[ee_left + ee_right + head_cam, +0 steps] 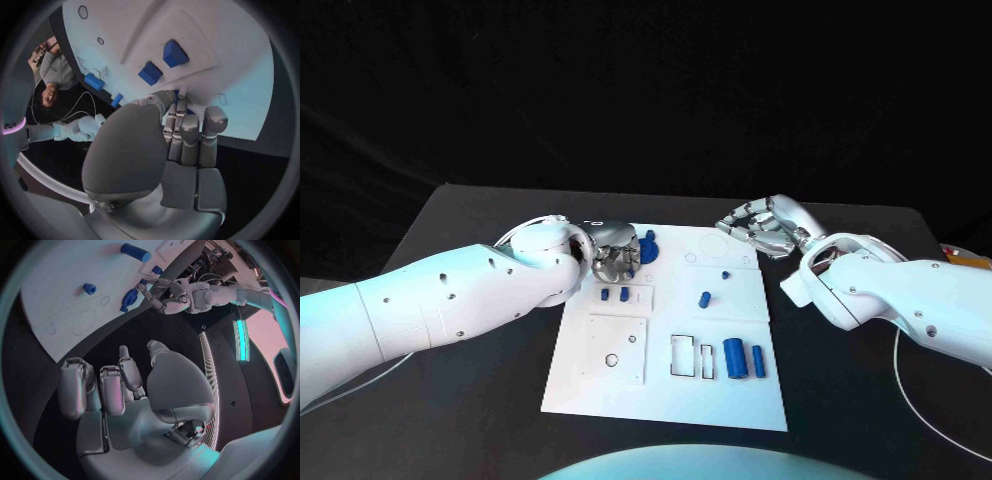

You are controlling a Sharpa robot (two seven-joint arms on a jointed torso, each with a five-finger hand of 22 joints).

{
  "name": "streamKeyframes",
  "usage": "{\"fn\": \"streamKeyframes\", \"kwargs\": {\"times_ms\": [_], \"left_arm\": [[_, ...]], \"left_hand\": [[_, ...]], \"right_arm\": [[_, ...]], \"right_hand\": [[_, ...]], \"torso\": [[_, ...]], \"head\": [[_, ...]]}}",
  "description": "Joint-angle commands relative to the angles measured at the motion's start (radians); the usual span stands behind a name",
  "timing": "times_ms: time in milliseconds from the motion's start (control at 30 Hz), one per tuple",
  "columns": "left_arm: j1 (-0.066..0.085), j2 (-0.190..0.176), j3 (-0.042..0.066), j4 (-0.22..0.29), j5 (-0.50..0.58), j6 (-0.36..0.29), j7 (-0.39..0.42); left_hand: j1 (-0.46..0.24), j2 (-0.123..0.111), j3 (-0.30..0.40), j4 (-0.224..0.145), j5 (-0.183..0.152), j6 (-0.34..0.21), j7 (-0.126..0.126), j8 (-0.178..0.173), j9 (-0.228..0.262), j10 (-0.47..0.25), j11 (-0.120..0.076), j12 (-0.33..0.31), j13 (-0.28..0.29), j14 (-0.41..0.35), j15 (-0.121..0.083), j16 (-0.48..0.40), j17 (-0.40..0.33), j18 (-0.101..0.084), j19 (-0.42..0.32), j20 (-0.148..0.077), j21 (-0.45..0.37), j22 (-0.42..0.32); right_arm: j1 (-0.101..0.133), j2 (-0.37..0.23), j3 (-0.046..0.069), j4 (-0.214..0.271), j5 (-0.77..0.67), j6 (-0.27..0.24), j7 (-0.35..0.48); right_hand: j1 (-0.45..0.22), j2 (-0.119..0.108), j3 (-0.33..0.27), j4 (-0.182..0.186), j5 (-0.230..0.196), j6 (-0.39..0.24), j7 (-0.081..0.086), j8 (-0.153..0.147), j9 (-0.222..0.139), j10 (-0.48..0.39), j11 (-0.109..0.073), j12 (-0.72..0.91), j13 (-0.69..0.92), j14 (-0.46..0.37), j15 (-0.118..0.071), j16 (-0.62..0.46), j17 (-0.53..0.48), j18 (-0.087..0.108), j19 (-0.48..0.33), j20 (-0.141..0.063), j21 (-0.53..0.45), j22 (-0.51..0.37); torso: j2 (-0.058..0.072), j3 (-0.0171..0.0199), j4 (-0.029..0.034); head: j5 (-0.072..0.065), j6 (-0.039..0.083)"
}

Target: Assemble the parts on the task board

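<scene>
1. A white rectangular board (668, 395) lies flat in the middle of a black counter (459, 410), its long side running away from the robot.
2. The board carries drawn outlines and raised square panels; one raised panel (617, 350) sits at about 8 o'clock from the board's centre.
3. Two blue cylinders (744, 360) stand side by side at about 5 o'clock on the board, beside narrow rectangular outlines.
4. A small blue peg (705, 297) lies near the centre, and two small blue blocks (616, 294) sit at about 10 o'clock.
5. The left robot hand (613, 253) rests over the board's 11 o'clock corner, fingers curled against a small blue piece (648, 246); whether it holds that piece cannot be told.
6. The right robot hand (762, 226) hovers at the 1 o'clock corner, fingers curled in narrowly, holding nothing.
</scene>
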Motion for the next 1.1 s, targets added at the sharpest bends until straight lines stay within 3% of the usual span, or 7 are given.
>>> {"fn": "streamKeyframes", "kwargs": {"times_ms": [33,400,1100], "left_arm": [[-0.012,0.004,-0.011,-0.006,-0.016,0.025,-0.004],[-0.013,-0.002,-0.013,0.001,-0.007,-0.054,0.033],[-0.014,-0.046,0.005,0.06,0.024,-0.112,0.059]], "left_hand": [[-0.002,-0.012,0.007,0.0,-0.001,-0.009,0.002,-0.007,-0.001,0.002,0.007,-0.006,-0.005,0.004,0.004,0.003,-0.003,0.0,0.002,0.001,0.004,0.002],[-0.019,-0.013,0.041,-0.014,0.001,0.022,-0.003,0.005,0.009,0.045,-0.001,-0.02,0.0,0.025,-0.003,0.007,0.009,-0.008,0.034,-0.001,0.034,0.04],[-0.03,-0.016,0.053,-0.021,0.0,0.033,-0.006,0.009,0.014,0.061,-0.005,-0.03,0.003,0.033,-0.007,0.005,0.009,-0.01,0.044,-0.003,0.043,0.051]], "right_arm": [[-0.001,0.0,0.0,0.002,-0.006,0.005,0.004],[-0.001,0.001,0.0,0.002,-0.006,0.005,0.006],[-0.001,0.001,0.0,0.0,-0.006,0.003,0.007]], "right_hand": [[-0.003,0.01,-0.007,0.001,0.003,-0.006,-0.002,0.007,0.001,0.0,-0.006,0.003,0.001,0.055,-0.005,-0.006,0.043,0.016,0.0,-0.008,-0.006,0.138],[-0.004,0.012,-0.008,0.001,0.003,-0.006,-0.002,0.008,0.001,0.001,-0.006,0.003,0.002,0.055,-0.005,-0.006,0.044,0.016,0.0,-0.008,-0.007,0.137],[-0.005,0.014,-0.008,0.001,0.004,-0.006,-0.002,0.008,0.001,0.001,-0.006,0.004,0.003,0.055,-0.005,-0.006,0.043,0.016,0.0,-0.008,-0.007,0.138]], "torso": [[0.0,-0.0002,-0.0003],[-0.001,0.0,-0.0003],[-0.001,0.0001,-0.0001]], "head": [[0.001,0.0],[0.001,0.002],[0.002,0.013]]}}
